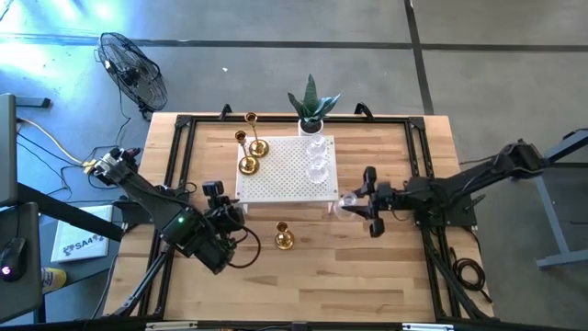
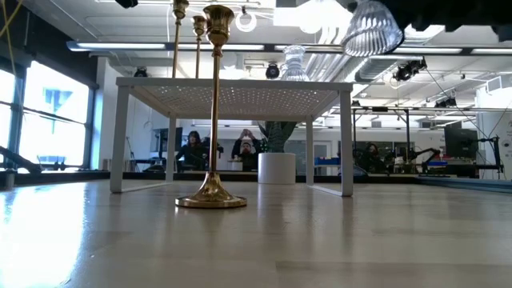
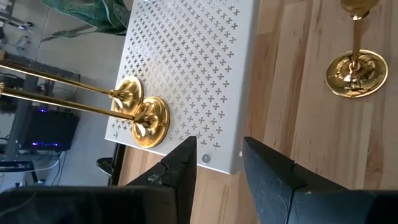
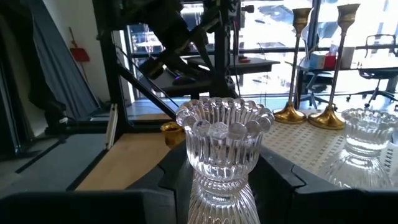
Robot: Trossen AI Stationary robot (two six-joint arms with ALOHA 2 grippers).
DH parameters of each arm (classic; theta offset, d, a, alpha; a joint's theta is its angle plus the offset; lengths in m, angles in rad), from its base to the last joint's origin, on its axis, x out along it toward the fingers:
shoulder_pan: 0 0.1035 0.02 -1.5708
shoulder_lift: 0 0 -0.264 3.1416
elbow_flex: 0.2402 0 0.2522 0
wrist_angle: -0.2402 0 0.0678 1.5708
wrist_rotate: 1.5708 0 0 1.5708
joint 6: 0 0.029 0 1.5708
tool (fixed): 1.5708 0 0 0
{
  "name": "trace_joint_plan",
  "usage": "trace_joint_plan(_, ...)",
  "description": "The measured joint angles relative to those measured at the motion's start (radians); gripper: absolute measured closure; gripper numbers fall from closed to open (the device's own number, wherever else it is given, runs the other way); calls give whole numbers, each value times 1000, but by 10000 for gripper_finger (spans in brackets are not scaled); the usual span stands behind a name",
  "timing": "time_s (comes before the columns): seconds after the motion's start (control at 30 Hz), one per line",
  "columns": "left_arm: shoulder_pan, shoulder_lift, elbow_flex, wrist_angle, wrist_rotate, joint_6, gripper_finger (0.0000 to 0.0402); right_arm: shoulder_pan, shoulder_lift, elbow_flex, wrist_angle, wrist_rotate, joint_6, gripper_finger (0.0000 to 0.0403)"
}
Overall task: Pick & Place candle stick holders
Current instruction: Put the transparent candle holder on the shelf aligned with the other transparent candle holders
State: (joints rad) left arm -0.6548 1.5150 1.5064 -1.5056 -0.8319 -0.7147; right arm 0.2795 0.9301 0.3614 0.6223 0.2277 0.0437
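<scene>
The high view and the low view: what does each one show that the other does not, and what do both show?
Only the high view shows both arms: the left gripper, fingers open and empty, beside the white stand, and the right gripper shut on a glass holder near the stand's corner. It also shows a fan.

Only the low view shows the stand's legs in full and people in the room behind.

Both show the lone gold holder upright on the table, two gold holders on the stand, and the plant.
</scene>
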Motion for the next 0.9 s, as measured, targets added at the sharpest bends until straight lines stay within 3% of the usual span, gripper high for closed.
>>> trace_joint_plan(0.37,0,0,-5,15,-12,3,278,-183,145,0,100,-165,0,288)
trace_joint_plan(0.57,0,0,-5,16,-12,3,278,-242,230,1,226,-250,0,288)
trace_joint_plan(0.9,0,0,-5,23,-11,2,278,-287,361,81,223,-317,-1,288)
